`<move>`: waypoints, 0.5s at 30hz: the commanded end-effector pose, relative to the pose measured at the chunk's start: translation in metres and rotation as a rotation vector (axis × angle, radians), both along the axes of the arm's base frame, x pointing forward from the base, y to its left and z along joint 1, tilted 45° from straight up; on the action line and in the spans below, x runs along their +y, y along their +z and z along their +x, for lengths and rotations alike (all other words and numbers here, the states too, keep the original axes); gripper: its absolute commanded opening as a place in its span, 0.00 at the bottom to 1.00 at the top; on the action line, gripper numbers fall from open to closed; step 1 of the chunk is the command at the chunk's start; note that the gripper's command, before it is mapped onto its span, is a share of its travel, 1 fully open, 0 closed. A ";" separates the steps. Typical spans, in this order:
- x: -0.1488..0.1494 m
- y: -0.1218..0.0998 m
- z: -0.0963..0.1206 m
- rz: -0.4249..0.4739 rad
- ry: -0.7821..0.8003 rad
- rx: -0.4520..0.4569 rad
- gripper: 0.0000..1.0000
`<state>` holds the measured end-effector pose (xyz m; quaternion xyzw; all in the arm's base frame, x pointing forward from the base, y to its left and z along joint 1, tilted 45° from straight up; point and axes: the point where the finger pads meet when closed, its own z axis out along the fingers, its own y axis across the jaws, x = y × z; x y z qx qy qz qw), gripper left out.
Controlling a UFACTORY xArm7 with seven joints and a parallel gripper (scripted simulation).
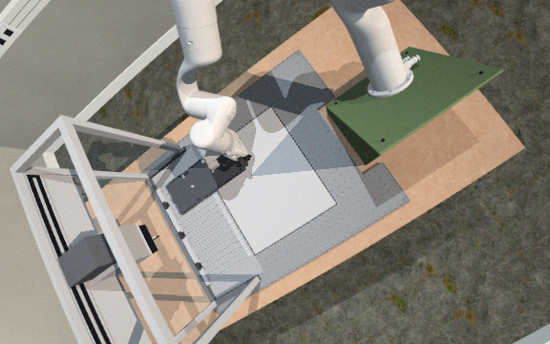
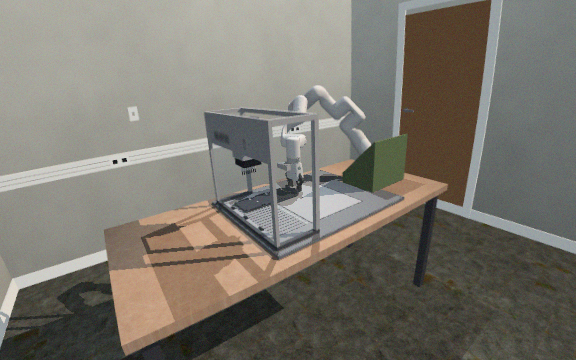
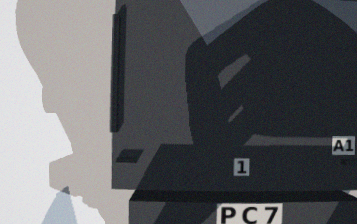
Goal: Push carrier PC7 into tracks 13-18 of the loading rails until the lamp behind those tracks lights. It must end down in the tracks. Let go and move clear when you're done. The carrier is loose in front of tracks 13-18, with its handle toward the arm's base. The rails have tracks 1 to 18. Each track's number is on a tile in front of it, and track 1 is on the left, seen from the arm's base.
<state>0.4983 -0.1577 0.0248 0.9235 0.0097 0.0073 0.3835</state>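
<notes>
Carrier PC7 [image 1: 191, 186] [image 2: 253, 202] [image 3: 179, 100] is a dark grey flat plate. It lies at the far end of the ribbed loading rails [image 1: 213, 234] [image 2: 274, 220], inside the frame's edge. Its handle end, with the label PC7 [image 3: 249, 214], points toward the arm's base. My gripper [image 1: 233, 164] [image 2: 292, 186] is open and stands low at that handle end, pointing down. The fingers do not show in the wrist view, which is filled by the carrier's top with tiles "1" and "A1". A small dark lamp [image 1: 165, 205] sits behind the rails near the carrier.
A white post frame [image 1: 67, 125] [image 2: 268, 150] stands over the rails, with a grey head [image 1: 86, 258] hanging inside. A pale mat [image 1: 280, 201] lies between the rails and the green base block [image 1: 413, 105] [image 2: 378, 165]. Two more dark lamps [image 1: 180, 234] [image 1: 199, 266] stand behind the rails.
</notes>
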 end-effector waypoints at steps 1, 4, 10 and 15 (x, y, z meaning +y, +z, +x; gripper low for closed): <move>0.002 0.001 0.004 0.002 0.004 -0.003 0.82; 0.002 0.001 0.007 0.002 0.004 -0.003 0.82; 0.002 0.001 0.013 0.002 0.004 -0.003 0.82; 0.003 0.001 0.018 0.002 0.004 -0.003 0.82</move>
